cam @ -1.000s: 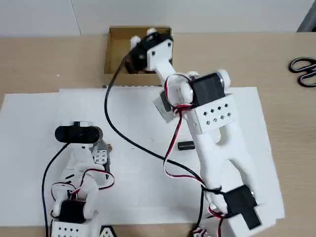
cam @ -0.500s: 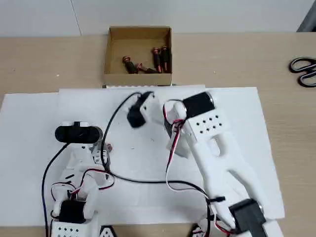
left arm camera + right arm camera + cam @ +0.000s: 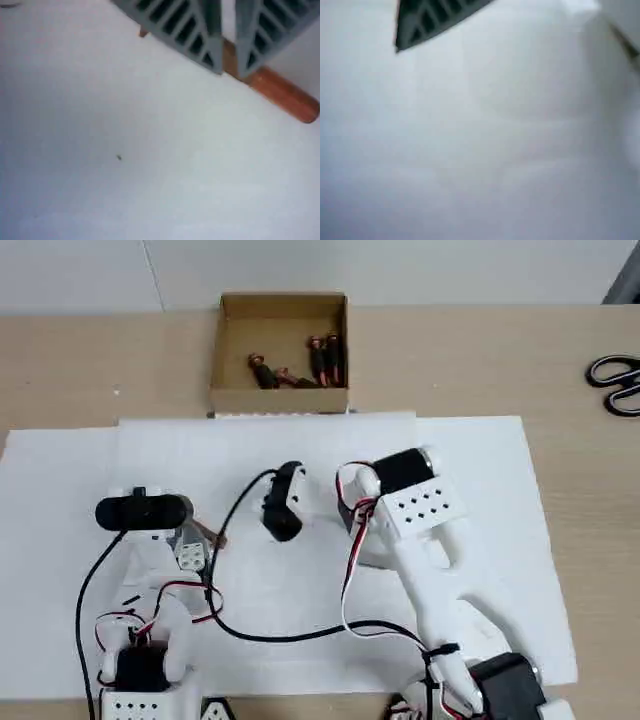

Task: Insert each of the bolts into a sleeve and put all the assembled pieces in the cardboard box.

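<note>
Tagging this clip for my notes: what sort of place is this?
Probably a lab workbench: wooden table covered with white paper, a cardboard box holding assembled pieces, scissors at the edge.

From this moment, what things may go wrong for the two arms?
The left tool pinches the bolt near its tips, so the bolt may pivot or slip out. The black cable lies slack on the paper between the arms; a moving arm may snag it.
</note>
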`<state>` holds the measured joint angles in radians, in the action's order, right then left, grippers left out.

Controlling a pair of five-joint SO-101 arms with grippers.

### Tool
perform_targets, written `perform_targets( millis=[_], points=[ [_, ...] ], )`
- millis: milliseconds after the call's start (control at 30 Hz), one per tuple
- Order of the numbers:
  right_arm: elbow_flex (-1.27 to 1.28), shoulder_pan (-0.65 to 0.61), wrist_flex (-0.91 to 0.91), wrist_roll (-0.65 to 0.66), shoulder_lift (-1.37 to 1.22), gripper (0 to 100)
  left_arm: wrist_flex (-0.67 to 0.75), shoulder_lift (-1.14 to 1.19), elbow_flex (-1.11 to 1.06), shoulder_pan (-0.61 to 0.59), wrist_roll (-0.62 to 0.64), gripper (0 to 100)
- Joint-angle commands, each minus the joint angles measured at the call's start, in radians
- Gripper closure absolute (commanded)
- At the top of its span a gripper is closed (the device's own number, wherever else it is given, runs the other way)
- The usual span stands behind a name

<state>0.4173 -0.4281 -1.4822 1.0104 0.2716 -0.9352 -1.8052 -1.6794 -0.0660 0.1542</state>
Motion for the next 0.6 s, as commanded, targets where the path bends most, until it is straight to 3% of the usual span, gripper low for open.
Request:
perform_targets(
  millis=[0,333,567],
  points=[
    [0.068,0.031,0.108,0.058,0.035,87.0,-0.008,-0.008,0.012,-0.005,0.000,99],
    [0.133,0.084,0.251,0.172,-0.012,86.9,-0.008,-0.008,0.012,-0.005,0.000,99],
    [0.129,0.082,0.348,0.181,-0.134,86.8,-0.008,-0.008,0.012,-0.006,0.000,99]
  ],
)
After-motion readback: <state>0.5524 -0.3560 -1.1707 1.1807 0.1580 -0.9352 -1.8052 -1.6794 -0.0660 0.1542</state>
